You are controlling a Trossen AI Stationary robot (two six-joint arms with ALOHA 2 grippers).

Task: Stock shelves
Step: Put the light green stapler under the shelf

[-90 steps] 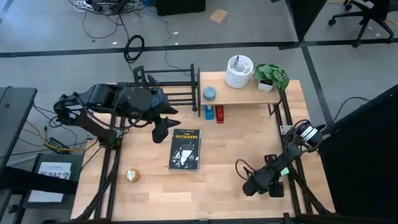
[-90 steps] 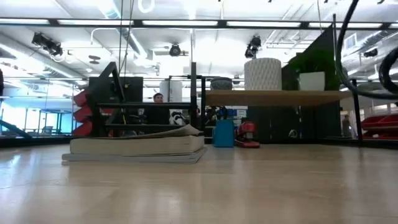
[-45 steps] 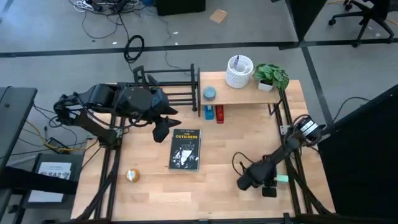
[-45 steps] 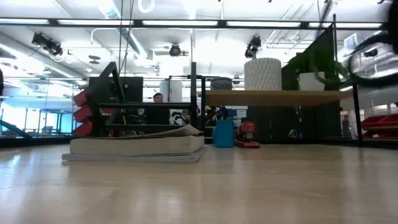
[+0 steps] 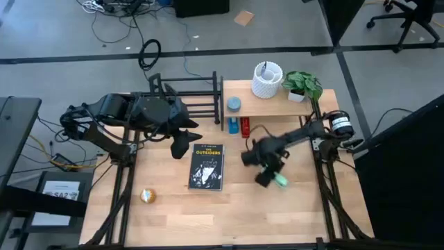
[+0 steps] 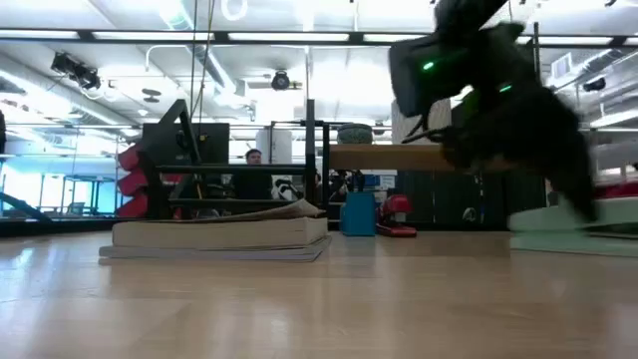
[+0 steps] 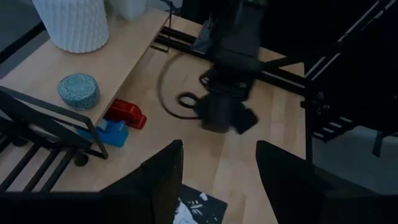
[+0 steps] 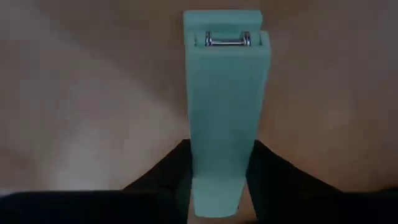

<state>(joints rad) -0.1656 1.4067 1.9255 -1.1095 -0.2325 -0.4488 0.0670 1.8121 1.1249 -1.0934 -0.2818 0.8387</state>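
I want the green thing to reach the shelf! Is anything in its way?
Nothing visible blocks it. The right end effector holds the mint-green plastic stapler over bare tabletop; the light wooden shelf board on black legs lies beyond.

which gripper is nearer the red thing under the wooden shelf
Right. The right gripper, shut on a green stapler, hangs just past the red item toward the table's middle. The left gripper sits farther off, by the book.

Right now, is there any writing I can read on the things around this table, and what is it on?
"THE OUTSIDERS": on the cover of the book lying flat on the table.
A smaller line above that title is too small to read.
The white sheet left of the table carries print that is too blurred to read.
Nothing else shows readable text.
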